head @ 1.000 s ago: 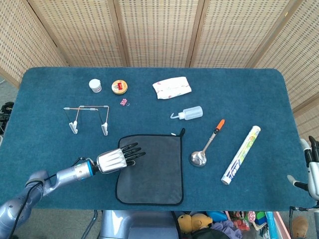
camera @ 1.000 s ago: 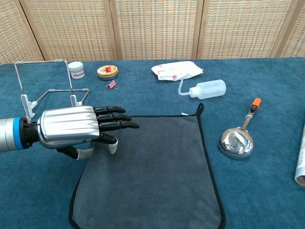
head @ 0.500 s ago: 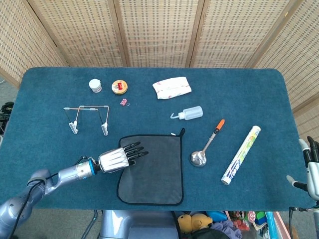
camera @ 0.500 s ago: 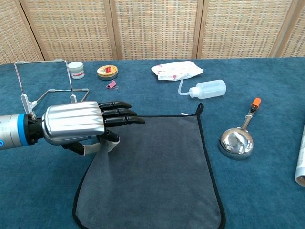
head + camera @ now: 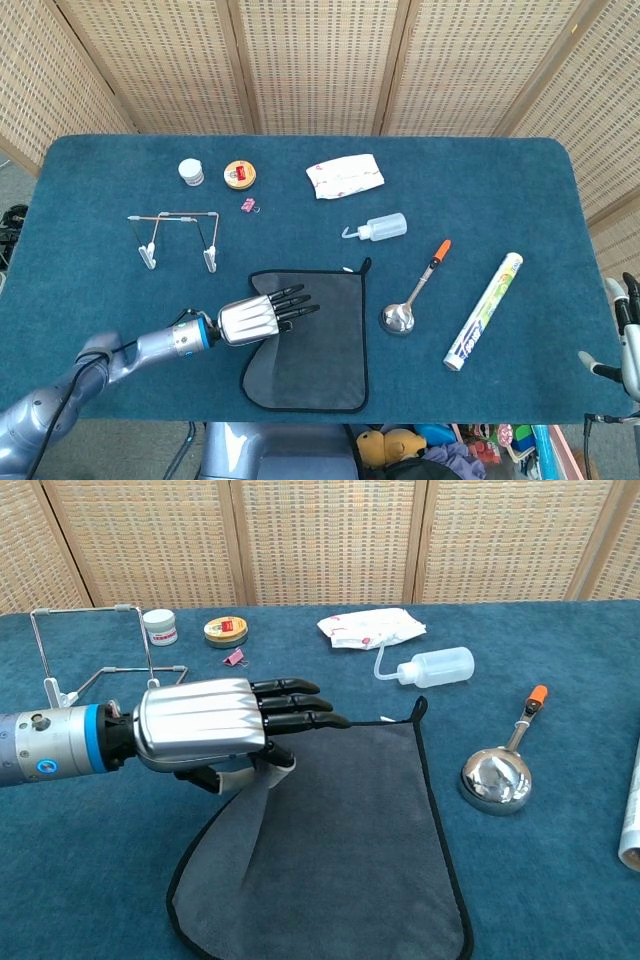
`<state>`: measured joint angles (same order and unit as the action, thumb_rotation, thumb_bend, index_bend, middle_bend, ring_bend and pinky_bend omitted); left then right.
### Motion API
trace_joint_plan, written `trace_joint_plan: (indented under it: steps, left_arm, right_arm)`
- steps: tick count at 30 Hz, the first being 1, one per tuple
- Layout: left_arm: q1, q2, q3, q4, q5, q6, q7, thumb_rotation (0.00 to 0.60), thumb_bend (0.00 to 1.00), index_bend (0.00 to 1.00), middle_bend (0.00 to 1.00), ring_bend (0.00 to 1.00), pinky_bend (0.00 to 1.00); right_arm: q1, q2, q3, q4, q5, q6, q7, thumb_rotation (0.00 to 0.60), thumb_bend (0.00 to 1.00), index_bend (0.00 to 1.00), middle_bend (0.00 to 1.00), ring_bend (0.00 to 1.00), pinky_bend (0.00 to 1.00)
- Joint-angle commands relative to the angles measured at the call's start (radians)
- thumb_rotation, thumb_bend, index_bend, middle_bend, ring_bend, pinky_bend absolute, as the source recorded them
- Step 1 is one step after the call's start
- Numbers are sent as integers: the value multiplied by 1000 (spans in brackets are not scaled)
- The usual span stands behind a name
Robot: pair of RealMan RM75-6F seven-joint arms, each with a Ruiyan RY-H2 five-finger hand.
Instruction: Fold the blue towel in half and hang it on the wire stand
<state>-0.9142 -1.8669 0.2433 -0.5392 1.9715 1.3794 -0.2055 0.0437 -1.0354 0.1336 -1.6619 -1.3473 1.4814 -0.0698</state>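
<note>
I've got the left hand (image 5: 225, 730) pinching the left edge of the towel (image 5: 350, 850) and holding it up off the worktop (image 5: 90, 260). The wire stand (image 5: 178, 238) sits just far-left of it. My right hand (image 5: 625, 335) only peeks in at the right edge, so I can't tell its state.

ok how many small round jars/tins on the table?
2. White jar sits at the far left of the table, behind the wire stand; yellow tin sits just right of it. None appear hidden.
</note>
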Motion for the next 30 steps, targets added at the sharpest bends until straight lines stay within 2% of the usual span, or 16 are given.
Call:
trace_joint_plan:
  steps: [1, 10, 30]
  left_arm:
    - [-28, -29, -7, 14, 3, -14, -12, 600, 567, 590, 0, 0, 0]
    - [-99, -94, -21, 73, 5, -44, -26, 600, 564, 592, 0, 0, 0]
    - [-186, -256, -61, 210, -60, -160, -96, 600, 556, 595, 0, 0, 0]
  right_arm:
    - [1, 1, 2, 2, 6, -4, 5, 600, 0, 0, 0, 0, 0]
    - [6, 2, 11, 12, 34, -21, 11, 600, 0, 0, 0, 0, 0]
    - [14, 0, 23, 33, 78, -50, 20, 600, 0, 0, 0, 0, 0]
